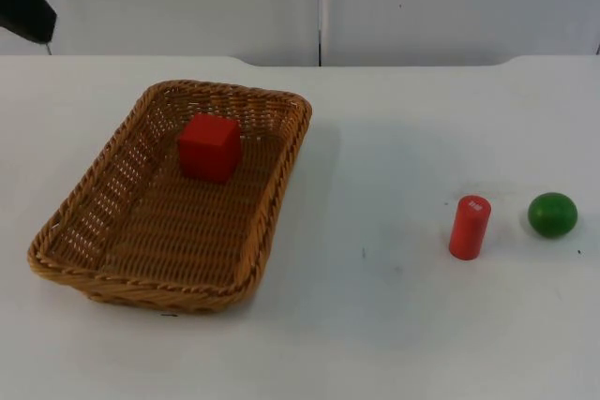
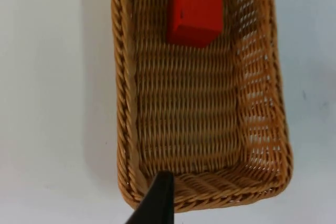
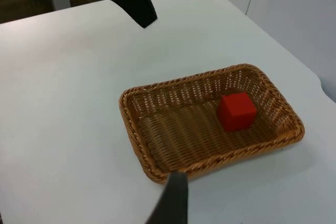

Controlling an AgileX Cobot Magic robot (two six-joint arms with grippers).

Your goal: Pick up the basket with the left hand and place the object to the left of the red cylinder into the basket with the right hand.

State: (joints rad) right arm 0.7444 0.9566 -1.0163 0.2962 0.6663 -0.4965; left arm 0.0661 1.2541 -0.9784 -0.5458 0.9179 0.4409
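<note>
- We see the wicker basket [image 1: 169, 199] resting on the table's left half, with a red cube [image 1: 210, 147] already inside, near its far wall.
- The red cylinder [image 1: 470, 227] stands upright towards the table's right edge, a green ball [image 1: 552, 214] just beside it on the edge side — no object lies on the table between basket and cylinder.
- The left gripper [image 2: 155, 203] hovers above the basket's short rim [image 2: 210, 195]; we cannot tell how its jaws stand.
- The right gripper [image 3: 173, 200] looks onto the basket from a distance; its jaws we cannot judge either.
- Risk, in our view: the right arm could take the ball — the wrong side — or a one-sided rim grasp could tilt the basket and slide the cube.
</note>
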